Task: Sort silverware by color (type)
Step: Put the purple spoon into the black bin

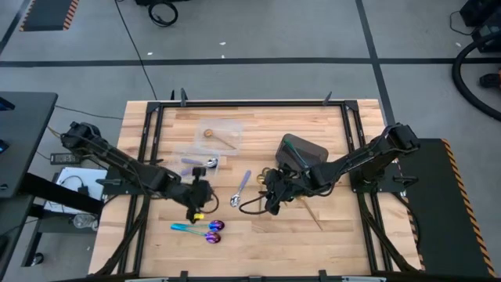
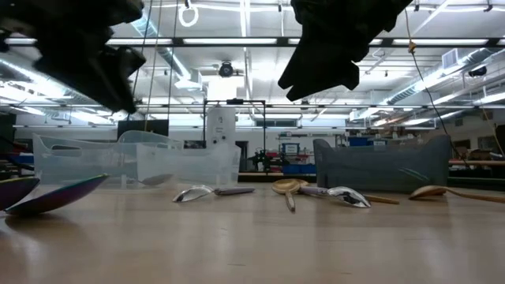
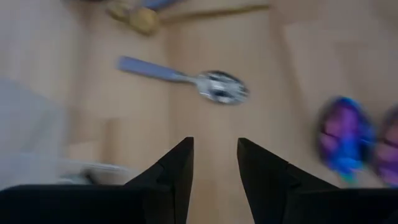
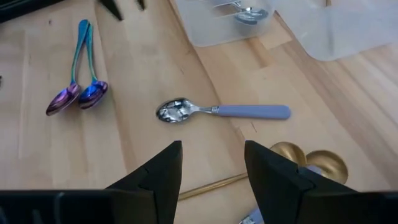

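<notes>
A silver spoon with a lavender handle (image 1: 240,189) lies flat on the wooden table between my two grippers. Two iridescent blue-purple spoons with teal handles (image 1: 200,229) lie side by side near the front edge. Two gold spoons (image 4: 311,158) lie close under my right gripper. Two more silver spoons lie in a clear container (image 1: 202,162), and a gold one (image 1: 219,137) in a second clear container. My left gripper (image 3: 214,162) hovers open above bare wood, left of the lavender-handled spoon. My right gripper (image 4: 211,165) hovers open to that spoon's right.
A dark grey bin (image 1: 301,151) stands right of centre, just behind my right gripper. The clear containers sit left of centre, toward the back. A black frame (image 1: 149,133) runs along the table's sides. Open wood lies between the silver spoon and the iridescent pair.
</notes>
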### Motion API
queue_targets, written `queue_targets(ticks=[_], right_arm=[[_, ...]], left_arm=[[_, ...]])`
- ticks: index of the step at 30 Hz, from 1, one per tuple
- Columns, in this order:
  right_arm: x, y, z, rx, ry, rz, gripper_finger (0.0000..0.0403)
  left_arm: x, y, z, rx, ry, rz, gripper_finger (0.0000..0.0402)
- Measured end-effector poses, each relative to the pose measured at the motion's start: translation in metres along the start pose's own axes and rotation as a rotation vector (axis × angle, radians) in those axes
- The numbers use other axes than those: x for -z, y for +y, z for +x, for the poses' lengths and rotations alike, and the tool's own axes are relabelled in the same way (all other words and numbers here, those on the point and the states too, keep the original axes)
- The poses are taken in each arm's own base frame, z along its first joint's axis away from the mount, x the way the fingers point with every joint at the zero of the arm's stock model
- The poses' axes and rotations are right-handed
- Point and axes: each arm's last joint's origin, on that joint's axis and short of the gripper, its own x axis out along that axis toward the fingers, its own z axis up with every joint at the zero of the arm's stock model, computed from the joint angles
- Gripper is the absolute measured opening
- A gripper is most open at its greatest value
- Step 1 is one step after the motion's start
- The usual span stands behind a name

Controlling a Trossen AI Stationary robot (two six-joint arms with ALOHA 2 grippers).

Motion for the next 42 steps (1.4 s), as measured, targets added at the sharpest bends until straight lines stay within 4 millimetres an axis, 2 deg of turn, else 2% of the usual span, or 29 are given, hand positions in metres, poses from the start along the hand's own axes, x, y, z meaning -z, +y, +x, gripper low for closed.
queue_targets(ticks=[10,17,20,27,36,42], right_arm=[[-0.002,0.000,0.000,0.036,-0.041,0.001,0.0183],[-0.006,0.002,0.000,0.029,-0.092,-0.035,0.0183],[-0.008,0.002,0.000,0.045,-0.113,-0.041,0.0183],[-0.011,0.000,0.000,0.054,-0.133,-0.076,0.0183],[-0.015,-0.005,0.003,0.065,-0.136,-0.100,0.0183],[-0.017,-0.008,0.004,0.066,-0.140,-0.103,0.0183]], left_arm=[[0.019,-0.047,0.012,0.207,0.149,-0.016,0.0133],[0.030,-0.063,0.024,0.230,0.264,-0.123,0.0132],[0.023,-0.069,0.025,0.229,0.276,-0.120,0.0132],[0.003,-0.078,0.026,0.181,0.364,-0.109,0.0132],[0.003,-0.082,0.028,0.192,0.410,-0.255,0.0132],[0.005,-0.085,0.030,0.178,0.425,-0.289,0.0132]])
